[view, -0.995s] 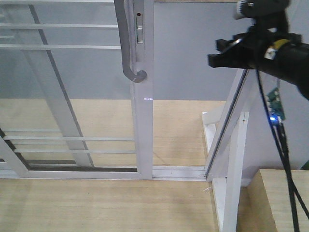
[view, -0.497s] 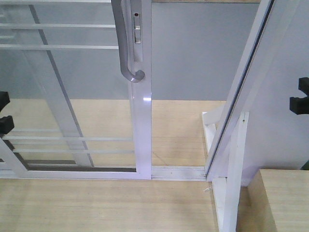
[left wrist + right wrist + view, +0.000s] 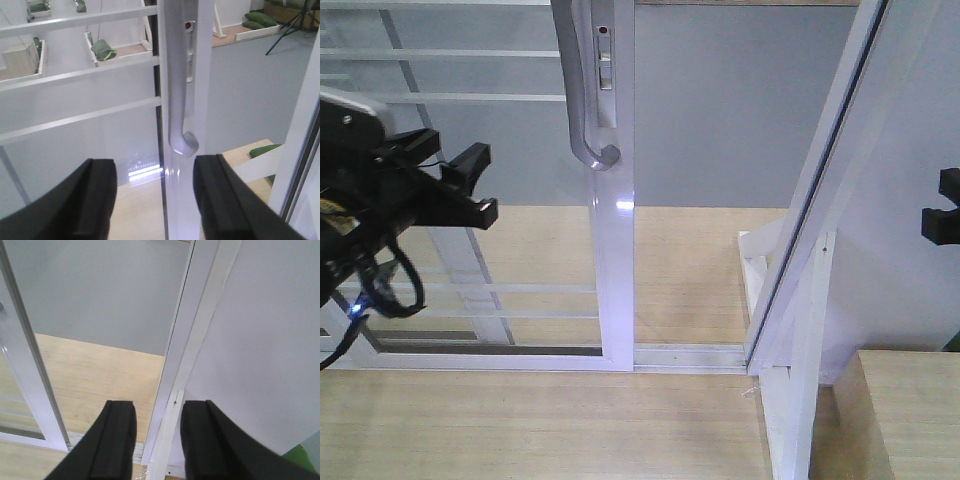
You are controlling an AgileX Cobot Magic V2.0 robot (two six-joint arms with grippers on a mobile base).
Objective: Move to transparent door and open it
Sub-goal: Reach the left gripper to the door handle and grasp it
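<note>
Transparent door (image 3: 616, 260) stands just ahead of the spread left hand (image 3: 485, 183).

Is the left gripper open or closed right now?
The left gripper is open: its two black fingers stand wide apart in the wrist view, the curved grey metal handle visible between them, untouched.

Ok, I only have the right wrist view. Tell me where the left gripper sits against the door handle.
Observer: The left gripper is open, left of the grey handle and apart from it.
Operator: Give me its wrist view.
Observer: There the handle's hooked lower end shows above the gap between the fingers.
Operator: Report the door's opening.
Observer: The transparent door stands apart from the white frame on the right; bare track lies between.
</note>
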